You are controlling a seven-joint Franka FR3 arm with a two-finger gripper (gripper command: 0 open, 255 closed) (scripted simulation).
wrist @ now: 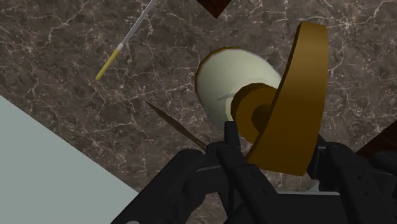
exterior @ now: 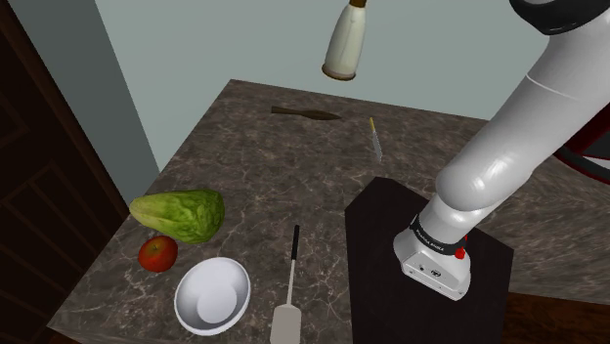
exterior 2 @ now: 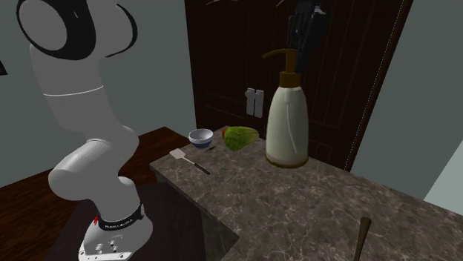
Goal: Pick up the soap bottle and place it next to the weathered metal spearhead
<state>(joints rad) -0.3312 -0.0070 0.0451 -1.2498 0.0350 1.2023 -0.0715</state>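
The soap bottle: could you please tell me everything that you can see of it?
The soap bottle has a cream, rounded body with a brownish band at its base and a brown pump with a curved spout. It hangs roughly upright in the air above the marbled counter, touching nothing but the black gripper, whose fingers clasp it at the pump neck.

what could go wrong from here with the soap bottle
1. The gripper holds the soap bottle only by its brown pump top, high above the counter; it might swing or slip out.
2. The spearhead lies close to the wall, with a knife nearby; a careless set-down could land on either and tip the bottle.
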